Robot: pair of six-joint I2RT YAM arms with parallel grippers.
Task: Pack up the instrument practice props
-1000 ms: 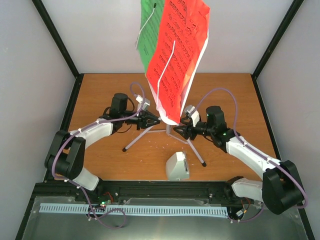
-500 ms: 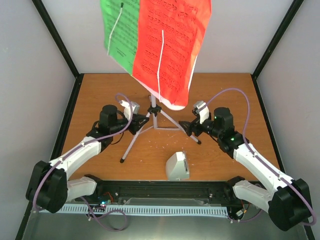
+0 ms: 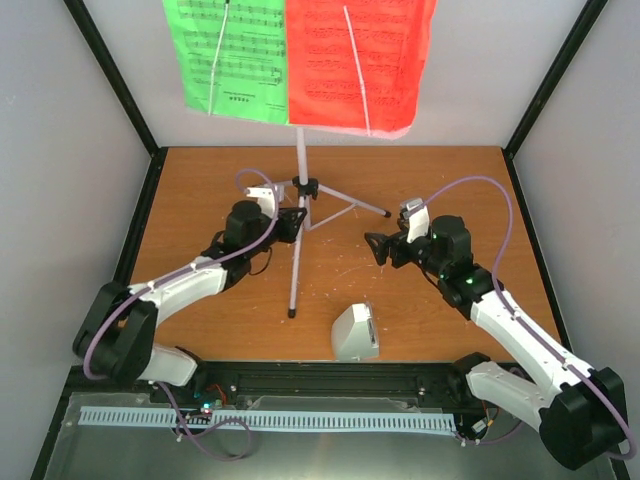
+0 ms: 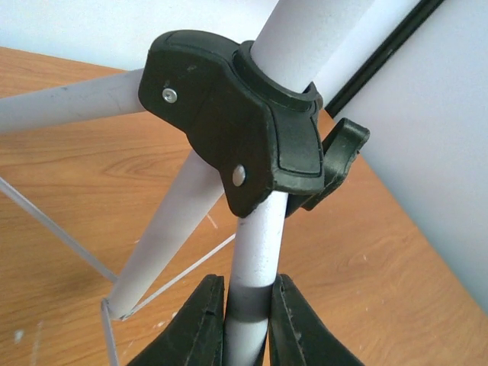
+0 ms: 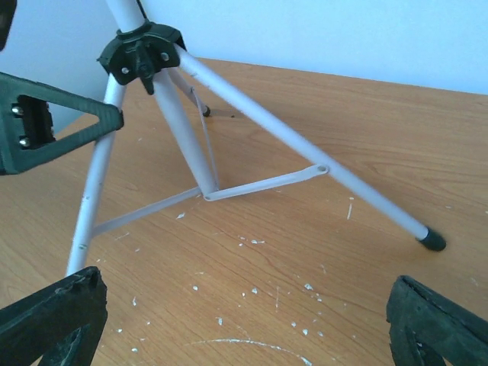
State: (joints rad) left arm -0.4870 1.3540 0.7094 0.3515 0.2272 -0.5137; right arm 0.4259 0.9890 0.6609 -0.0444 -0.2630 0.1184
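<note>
The left gripper (image 4: pixel 248 305) is clamped on a silver leg (image 4: pixel 255 244) of the music stand (image 3: pixel 300 160), just below the black hub (image 4: pixel 252 130). The green sheet (image 3: pixel 235 55) and the red sheet (image 3: pixel 350 55) sit side by side on the desk high above it. The right gripper (image 5: pixel 244 316) hangs with its jaws spread wide and nothing between them. The tripod's legs stand apart ahead of it, and the white metronome (image 3: pixel 355 333) rests on the table (image 3: pixel 200 180) behind it, toward the arm bases.

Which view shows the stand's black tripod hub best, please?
Left wrist view: the black tripod hub appears large, screws and lever visible. Right wrist shows it small in a corner; the top view, a dark speck.
</note>
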